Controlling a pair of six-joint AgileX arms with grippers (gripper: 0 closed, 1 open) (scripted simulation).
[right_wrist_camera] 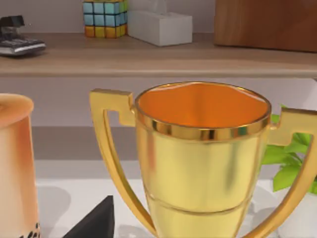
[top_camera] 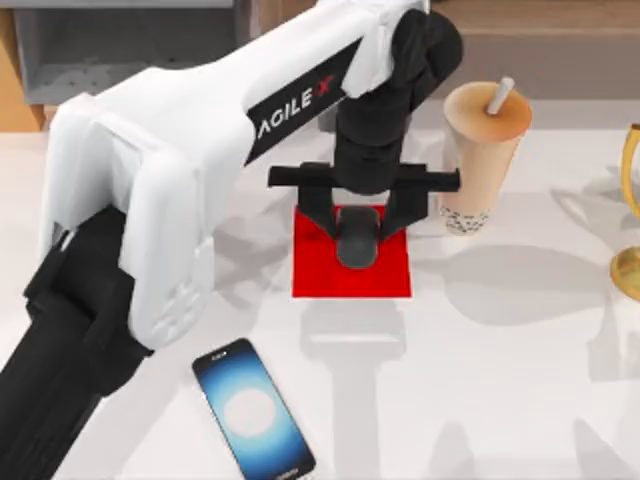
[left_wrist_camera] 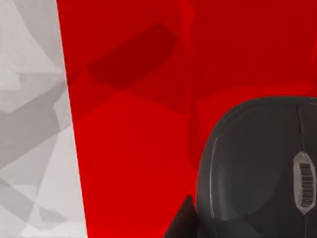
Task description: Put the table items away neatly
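While the mouse [top_camera: 357,240] sits on the red pad [top_camera: 350,268] near table [top_camera: 520,380] centre, left pincer [top_camera: 358,228] grips it, fingers closed on its sides. Step looks like placing mouse on pad; next call: open the fingers to release it. Milk-tea cup [top_camera: 480,160] close at 2 o'clock, smartphone [top_camera: 255,420] at 7, gold trophy [top_camera: 630,215] at 3. Open room at 5 o'clock.

Background: wooden shelf [right_wrist_camera: 148,57] against a pale wall, carrying a coloured puzzle cube [right_wrist_camera: 105,17], a white tissue box [right_wrist_camera: 159,27] and a dark stapler [right_wrist_camera: 20,37]. Brown wood panel [right_wrist_camera: 265,22] at one end. Green plant [right_wrist_camera: 290,163] nearby.
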